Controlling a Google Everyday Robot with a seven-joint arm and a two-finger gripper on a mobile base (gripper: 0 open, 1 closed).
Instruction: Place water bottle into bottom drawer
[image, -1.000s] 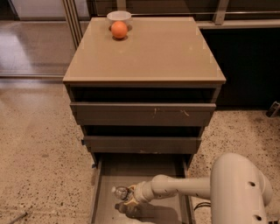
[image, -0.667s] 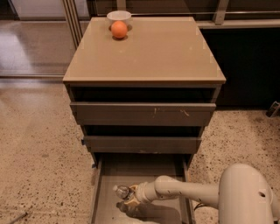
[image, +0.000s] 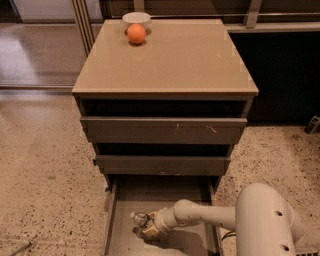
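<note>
The bottom drawer (image: 125, 200) is pulled out at the foot of the cabinet and shows its flat grey floor. My gripper (image: 148, 228) reaches in from the right, low over the drawer's front left part. It is shut on the water bottle (image: 138, 219). The bottle's clear crinkled end sticks out to the left of the gripper, at or just above the drawer floor. Its label and cap are hidden by the gripper.
The cabinet has a wide scratched top drawer front (image: 164, 130) and a narrower middle drawer front (image: 162, 164), both slightly open. An orange (image: 136, 34) and a white bowl (image: 136, 19) sit at the back of the cabinet top (image: 170, 60). Speckled floor lies on both sides.
The gripper and bottle have moved down a little towards the drawer floor. The whole arm has shifted slightly.
</note>
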